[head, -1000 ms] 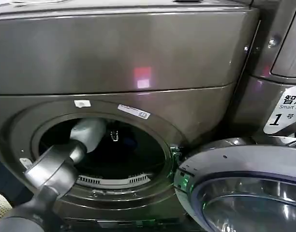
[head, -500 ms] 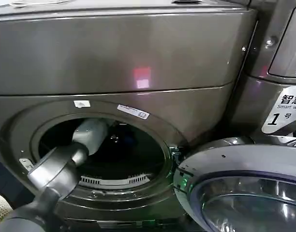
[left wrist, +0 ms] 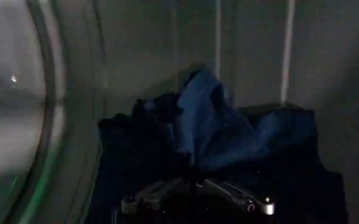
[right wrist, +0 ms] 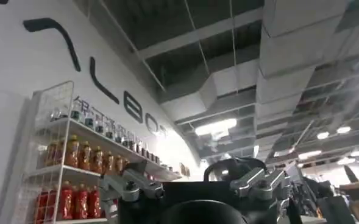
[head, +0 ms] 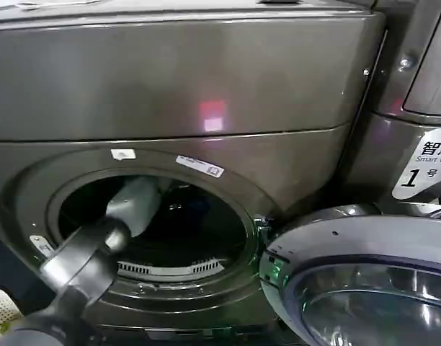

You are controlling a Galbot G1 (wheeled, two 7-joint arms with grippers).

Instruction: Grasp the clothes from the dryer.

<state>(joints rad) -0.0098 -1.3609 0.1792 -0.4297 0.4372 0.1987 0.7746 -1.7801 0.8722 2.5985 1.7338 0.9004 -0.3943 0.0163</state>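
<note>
I see a white wire shelf (right wrist: 51,158) of red and orange drink bottles (right wrist: 69,201) against a white wall (right wrist: 21,67), with ceiling strip lights (right wrist: 216,126) above.

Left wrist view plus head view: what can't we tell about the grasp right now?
- Contact: the left gripper sits low before the clothes; darkness hides whether it touches them.
- Garment's lower edge: lost in shadow.
- Head view: the arm reaches into the dryer; the dark drum hides the clothes.
</note>
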